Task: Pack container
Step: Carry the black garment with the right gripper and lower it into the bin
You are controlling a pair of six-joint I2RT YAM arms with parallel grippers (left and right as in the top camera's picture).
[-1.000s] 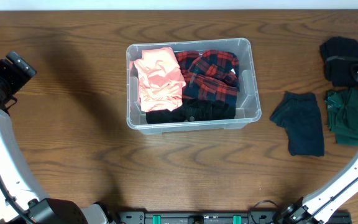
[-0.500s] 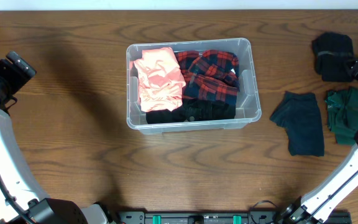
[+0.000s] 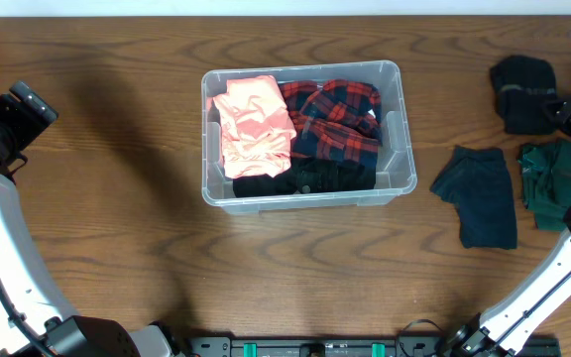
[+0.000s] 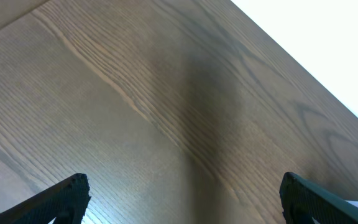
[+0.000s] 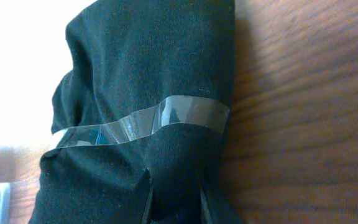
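Container [image 3: 300, 68] sat around the middle of the table [image 3: 117, 228], well apart from both arms, but let me start at the business end. The right gripper [image 5: 174, 202] had its two fingers pinched in on a fold of the black bundle [image 5: 148, 81], with cloth squeezed between them, way over by the far right corner. That bundle was a rolled-up dark garment with a strip of clear tape [image 5: 166, 118] wrapped across it, and I couldn't tell whether it was resting on the wood or lifted off it. Nearer the robot's side lay a green garment [image 3: 558, 183], and just beside that, toward the middle, a dark teal garment [image 3: 479, 193]. Both were on the table, outside the bin.

Inside the clear bin were a pink garment [image 3: 254, 124] on the left, a red-and-navy plaid garment [image 3: 337, 119] on the right, and a black garment [image 3: 305, 178] along the near wall.

Over at the far left, the left gripper [image 4: 185, 190] had its fingers spread wide with only bare wood showing between them.
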